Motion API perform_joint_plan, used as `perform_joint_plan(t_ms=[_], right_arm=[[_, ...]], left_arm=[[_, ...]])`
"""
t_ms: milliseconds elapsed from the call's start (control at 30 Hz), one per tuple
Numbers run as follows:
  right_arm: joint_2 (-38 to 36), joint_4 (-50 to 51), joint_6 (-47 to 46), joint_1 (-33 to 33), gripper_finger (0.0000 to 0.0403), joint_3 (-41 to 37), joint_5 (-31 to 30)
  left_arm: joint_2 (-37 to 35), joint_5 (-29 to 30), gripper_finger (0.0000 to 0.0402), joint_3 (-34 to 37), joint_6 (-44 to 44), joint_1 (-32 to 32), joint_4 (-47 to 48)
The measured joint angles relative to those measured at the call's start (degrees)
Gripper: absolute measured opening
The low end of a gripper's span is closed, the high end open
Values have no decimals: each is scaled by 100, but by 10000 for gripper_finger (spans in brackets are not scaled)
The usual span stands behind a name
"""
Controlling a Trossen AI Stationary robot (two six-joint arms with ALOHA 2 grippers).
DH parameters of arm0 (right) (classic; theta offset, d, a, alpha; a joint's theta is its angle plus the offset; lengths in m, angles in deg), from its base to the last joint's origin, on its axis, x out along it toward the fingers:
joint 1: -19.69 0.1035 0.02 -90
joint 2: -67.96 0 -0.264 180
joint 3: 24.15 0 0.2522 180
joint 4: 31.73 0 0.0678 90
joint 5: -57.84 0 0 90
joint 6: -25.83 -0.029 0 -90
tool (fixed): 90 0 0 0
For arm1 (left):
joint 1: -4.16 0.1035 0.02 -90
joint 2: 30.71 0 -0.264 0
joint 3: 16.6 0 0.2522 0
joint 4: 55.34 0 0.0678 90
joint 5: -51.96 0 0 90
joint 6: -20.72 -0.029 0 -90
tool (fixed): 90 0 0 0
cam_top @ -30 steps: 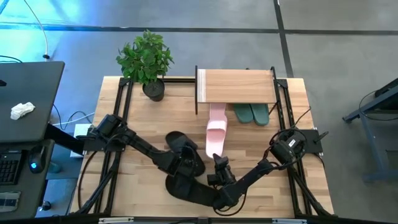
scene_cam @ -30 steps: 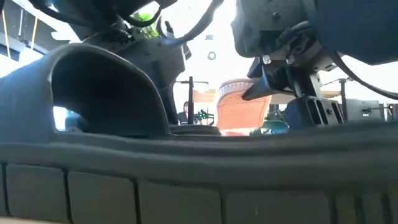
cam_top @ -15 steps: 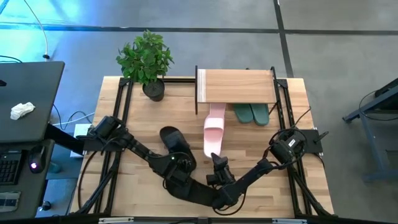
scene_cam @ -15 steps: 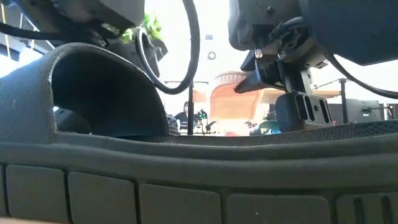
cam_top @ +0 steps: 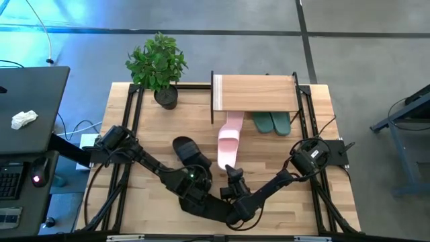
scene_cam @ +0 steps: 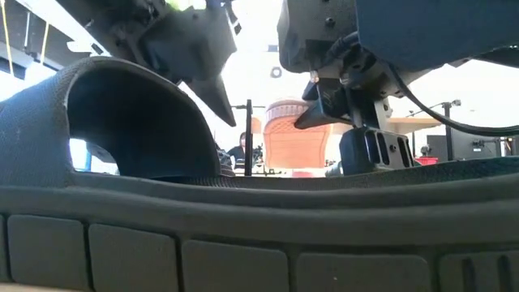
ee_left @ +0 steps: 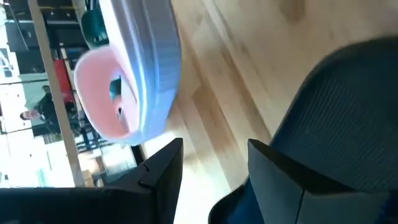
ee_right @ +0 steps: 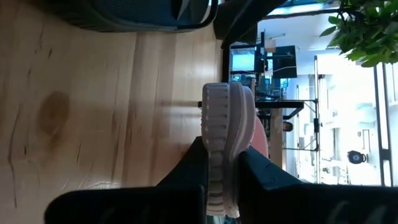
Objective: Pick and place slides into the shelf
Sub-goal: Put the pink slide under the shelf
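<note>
The right gripper (cam_top: 228, 171) is pinching the heel edge of a pink slide (cam_top: 229, 140), its fingers (ee_right: 193, 163) closed on either side of the sole rim near the counter's (cam_top: 316, 128) middle. Another pink slide is reaching under the shelf (cam_top: 256, 93), which is standing at the counter's far edge. Two teal slides (cam_top: 272, 123) are lying side by side beneath the shelf, just beside the pink one.

The left gripper (cam_top: 195, 176) is hovering partly open over a black slide (cam_top: 189, 152), its fingers (ee_left: 163, 168) apart with nothing between them. Another black slide (cam_top: 208, 208) is lying at the near edge, filling the low view. A potted plant (cam_top: 158, 64) is sitting at the far left corner.
</note>
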Motion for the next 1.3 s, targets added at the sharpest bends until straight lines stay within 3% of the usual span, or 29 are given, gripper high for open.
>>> perform_joint_plan(t_ms=[300, 633, 1300], right_arm=[[0, -2, -66, -2, 14, 0, 44], [0, 3, -406, 2, 14, 0, 48], [11, 44, -465, 2, 14, -11, 131]], left_arm=[[-2, 64, 166, -197, -26, 11, -375], [-3, -61, 166, -168, -1349, -34, -1234], [-10, -20, 166, 234, -2034, 270, -2533]])
